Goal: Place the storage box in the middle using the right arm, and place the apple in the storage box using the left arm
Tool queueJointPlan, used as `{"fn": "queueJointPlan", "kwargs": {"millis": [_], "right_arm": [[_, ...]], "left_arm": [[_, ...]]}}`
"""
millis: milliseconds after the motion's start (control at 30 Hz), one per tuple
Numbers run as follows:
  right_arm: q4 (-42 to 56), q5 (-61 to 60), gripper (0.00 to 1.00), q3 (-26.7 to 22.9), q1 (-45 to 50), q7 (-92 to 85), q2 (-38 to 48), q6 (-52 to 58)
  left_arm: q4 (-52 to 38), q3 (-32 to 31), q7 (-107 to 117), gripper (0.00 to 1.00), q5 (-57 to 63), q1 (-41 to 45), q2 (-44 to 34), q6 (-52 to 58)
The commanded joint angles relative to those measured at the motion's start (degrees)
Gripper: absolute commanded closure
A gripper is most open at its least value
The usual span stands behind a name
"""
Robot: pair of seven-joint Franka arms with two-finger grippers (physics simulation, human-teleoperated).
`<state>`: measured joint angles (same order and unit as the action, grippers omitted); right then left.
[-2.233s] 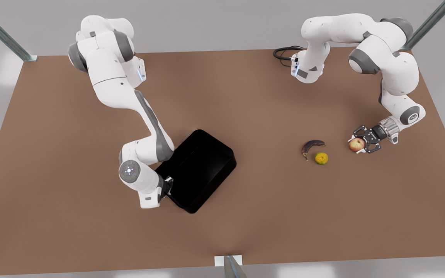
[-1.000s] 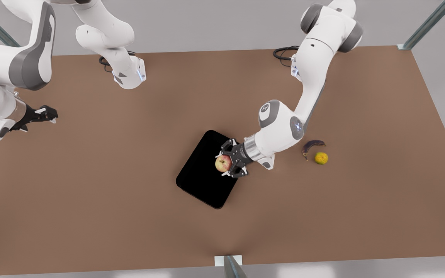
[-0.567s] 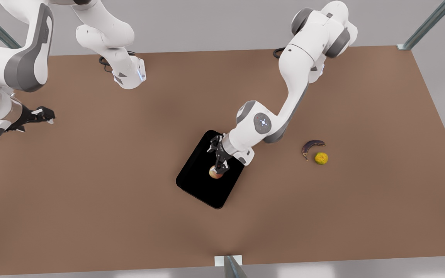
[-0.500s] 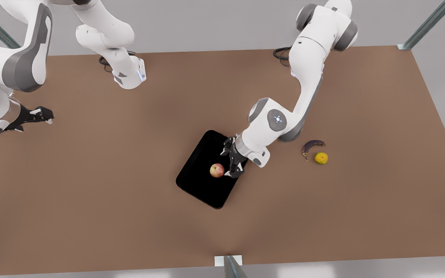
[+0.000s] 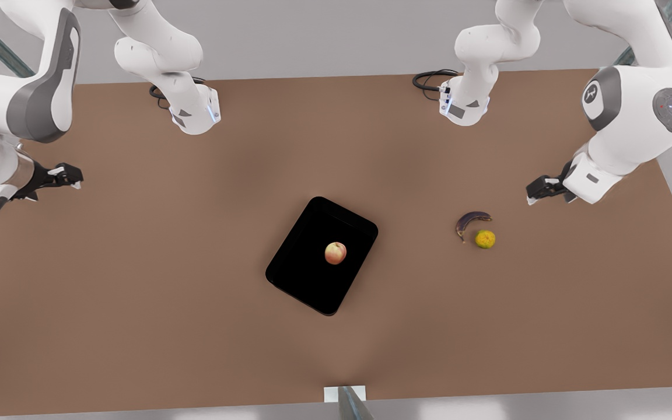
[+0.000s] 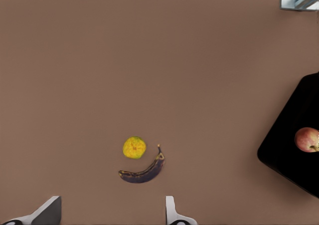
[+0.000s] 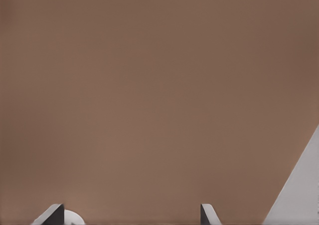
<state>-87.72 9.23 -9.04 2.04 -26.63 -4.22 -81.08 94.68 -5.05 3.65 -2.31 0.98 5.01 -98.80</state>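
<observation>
A: How much open room is there around the storage box (image 5: 304, 274)?

B: Plenty. It sits angled mid-table, with bare brown table (image 5: 137, 280) on every side. The nearest things, a dark banana (image 5: 471, 221) and a yellow-orange citrus (image 5: 485, 239), lie close together well off toward the front view's right.

A: And the apple (image 5: 335, 253)?

B: Resting inside the box, toward its far-right part, clear of the walls.

A: The setting?

B: Grey surround, metal struts at the far corners, a black cable (image 5: 429, 79) by one arm's base.

A: The arms?

B: Both pulled back and raised. The left gripper (image 5: 537, 189) hangs above the table's right edge, fingers spread, empty. The right gripper (image 5: 62, 175) hovers at the left edge, fingers likewise apart, holding nothing.
</observation>
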Motion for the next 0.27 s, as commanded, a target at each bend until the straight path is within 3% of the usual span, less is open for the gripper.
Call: {"fn": "queueJointPlan", "kwargs": {"millis": [0,67,233], "right_arm": [[0.00,0.00,0.00,-0.01,-0.02,0.00,0.00,-0.04],[0.00,0.00,0.00,-0.01,-0.19,-0.09,-0.08,0.05],[0.00,0.00,0.00,-0.01,-0.19,-0.09,-0.17,-0.21]], "left_arm": [[-0.11,-0.04,0.04,0.00,1.96,2.00,0.69,0.01],[-5.91,-0.22,0.65,0.00,1.88,2.27,6.15,1.94],[-6.00,-0.40,1.36,0.00,1.88,2.53,6.42,1.94]]}}
